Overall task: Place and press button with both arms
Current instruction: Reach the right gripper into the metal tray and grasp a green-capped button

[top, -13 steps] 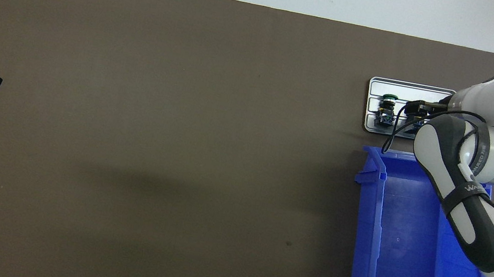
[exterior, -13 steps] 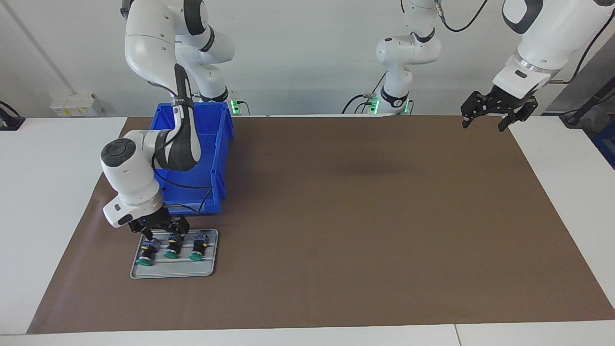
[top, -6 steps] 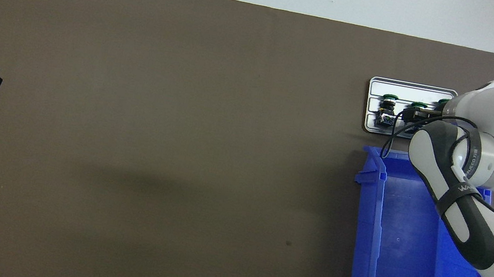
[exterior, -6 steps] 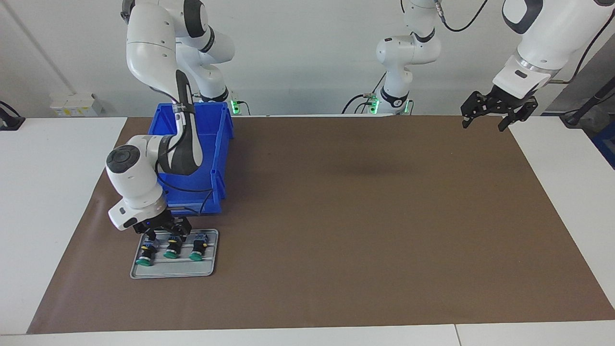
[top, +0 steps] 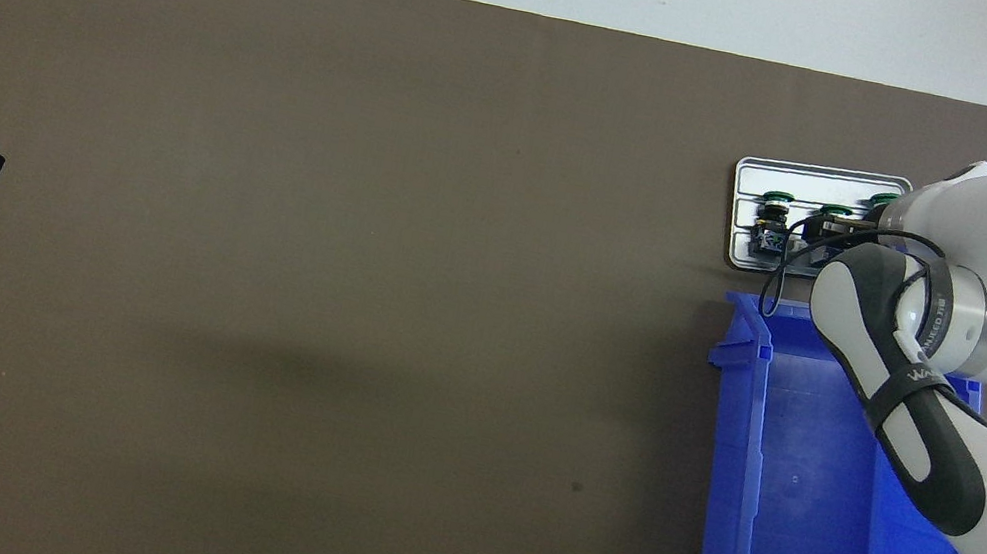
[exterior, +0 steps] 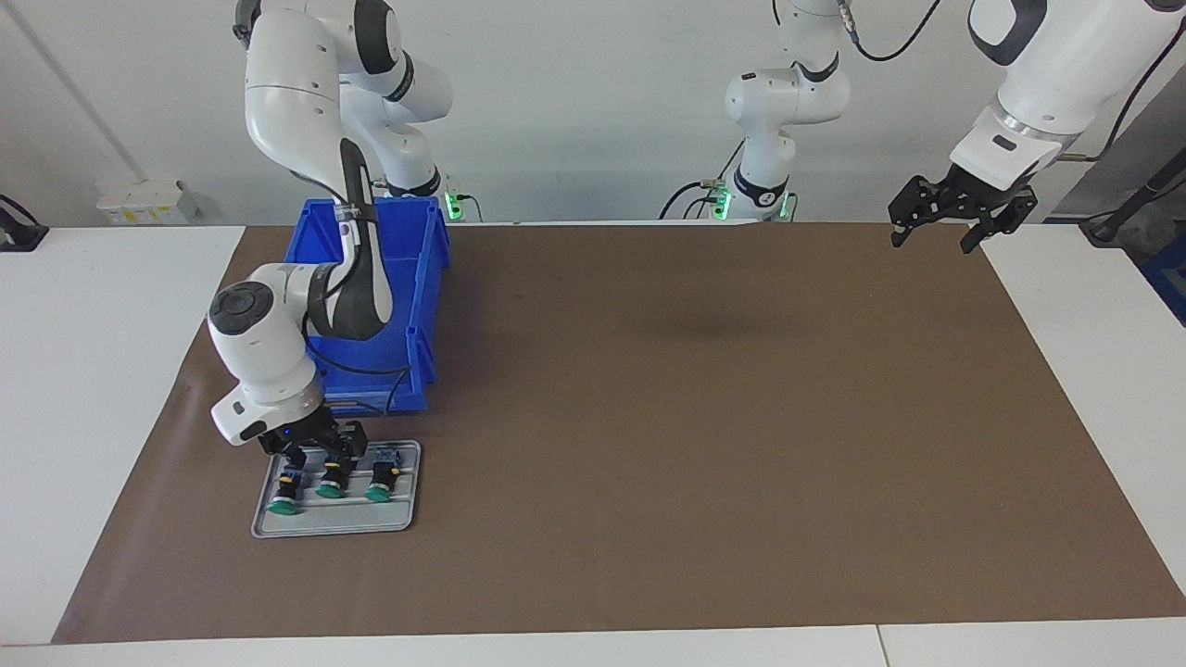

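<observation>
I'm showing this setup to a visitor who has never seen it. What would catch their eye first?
Probably the bright blue bin at the right arm's end of the brown mat. Just farther from the robots lies a small grey tray with three green-capped buttons, and the right gripper is down over them. The left gripper hangs open, waiting above the middle of the mat's edge at the left arm's end.
</observation>
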Tool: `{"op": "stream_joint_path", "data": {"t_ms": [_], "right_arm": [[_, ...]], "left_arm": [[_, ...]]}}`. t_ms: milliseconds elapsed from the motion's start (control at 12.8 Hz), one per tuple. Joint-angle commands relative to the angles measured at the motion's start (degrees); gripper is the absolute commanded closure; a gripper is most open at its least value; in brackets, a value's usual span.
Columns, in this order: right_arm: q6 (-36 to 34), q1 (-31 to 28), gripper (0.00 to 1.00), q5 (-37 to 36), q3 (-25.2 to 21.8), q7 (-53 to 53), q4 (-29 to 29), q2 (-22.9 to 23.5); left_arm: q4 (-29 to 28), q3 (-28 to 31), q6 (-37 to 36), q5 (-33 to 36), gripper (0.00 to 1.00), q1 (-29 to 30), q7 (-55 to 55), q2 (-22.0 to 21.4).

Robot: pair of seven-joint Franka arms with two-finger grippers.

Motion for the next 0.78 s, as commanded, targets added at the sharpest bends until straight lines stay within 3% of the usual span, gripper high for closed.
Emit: {"op": "stream_joint_path", "data": {"t_ms": [0, 78, 311, 389, 545, 701], "right_arm": [[1.24, -0.4, 0.22, 1.91, 0.29, -1.95, 0.32, 0.48], [1.24, -0.31, 0.23, 1.91, 0.29, -1.86, 0.23, 0.48], [1.24, -0.13, 0.43, 2.78, 0.38, -2.21, -0.38, 0.48], [1.33, -0.13, 0.58, 3.05, 0.38, -2.38, -0.38, 0.57], [1.33, -0.66, 1.0, 3.05, 0.38, -3.52, -0.21, 0.57], [0.11, 0.04, 1.0, 3.05, 0.29, -3.18, 1.62, -0.04]], "left_arm": [[-1.78, -0.63, 0.3, 0.95, 0.0, 0.66, -0.53, -1.53], [-1.78, -0.63, 0.3, 0.95, 0.0, 0.66, -0.53, -1.53], [-1.78, -0.63, 0.3, 0.95, 0.0, 0.66, -0.53, -1.53], [-1.78, -0.63, 0.3, 0.95, 0.0, 0.66, -0.53, -1.53], [-1.78, -0.63, 0.21, 0.95, 0.0, 0.66, -0.53, -1.53], [-1.78, -0.63, 0.3, 0.95, 0.0, 0.66, -0.53, -1.62]]}}
